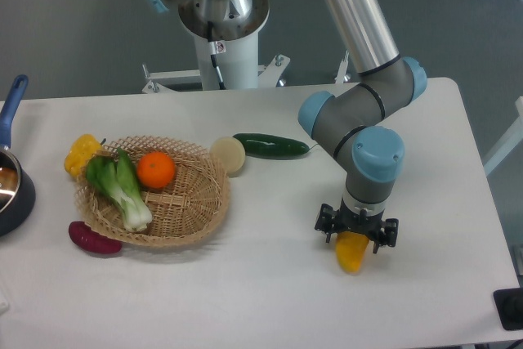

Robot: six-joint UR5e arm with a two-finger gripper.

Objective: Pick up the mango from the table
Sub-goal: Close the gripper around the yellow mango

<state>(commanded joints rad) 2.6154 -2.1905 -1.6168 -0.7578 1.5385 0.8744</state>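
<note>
My black two-finger claw points straight down over the smooth yellow-orange oval mango, open fingers straddling its upper end. Mango sits well right of the woven wicker basket, low over the flat white table; contact with it unclear. Judgement: grasp not yet made, lift remaining.

The table is a matt white board, smooth and unmarked. At its left sits a basket of woven straw-coloured wicker, rough and open in weave. The mango on the near right has a smooth, slightly waxy yellow-orange skin. The cucumber beyond the basket is glossy dark green. The arm's upper tube looks like brushed metal, its joint caps satin blue, probably plastic.
</note>
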